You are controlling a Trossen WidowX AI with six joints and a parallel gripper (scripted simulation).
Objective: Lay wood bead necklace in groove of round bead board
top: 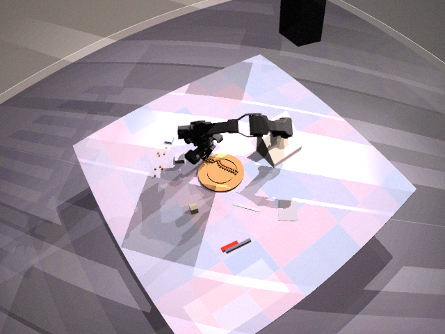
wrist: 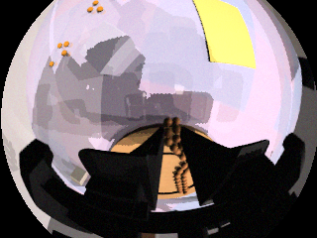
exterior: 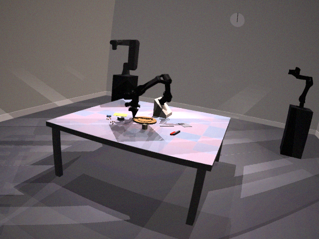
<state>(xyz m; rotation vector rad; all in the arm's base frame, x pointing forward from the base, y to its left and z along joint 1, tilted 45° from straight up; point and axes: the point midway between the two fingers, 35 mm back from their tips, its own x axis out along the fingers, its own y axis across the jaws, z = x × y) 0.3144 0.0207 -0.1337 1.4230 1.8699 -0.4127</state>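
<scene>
The wood bead necklace (top: pixel 226 168) (wrist: pixel 176 147) lies bunched in a narrow double strand across the round bead board (top: pixel 220 187) (exterior: pixel 152 122) (wrist: pixel 124 145). It runs from the board's edge by the gripper over the inside of the circular groove, not along it. My gripper (top: pixel 207 157) (exterior: pixel 133 117) (wrist: pixel 172 131) is low at that edge, pointing down. Its fingers are nearly together, shut on the end of the necklace, with beads showing between the tips in the wrist view. The fingers hide part of the necklace and board there.
Several loose orange beads (top: pixel 160 167) (wrist: pixel 63 52), a dark block (top: pixel 179 161) and a blue block (top: pixel 169 140) lie beyond the gripper. A yellow sheet (exterior: pixel 120 114) (wrist: pixel 228 37), small cube (top: pixel 193 208) (exterior: pixel 144 126), white stick (top: pixel 246 207), grey square (top: pixel 288 211) and red bar (top: pixel 229 245) surround the board.
</scene>
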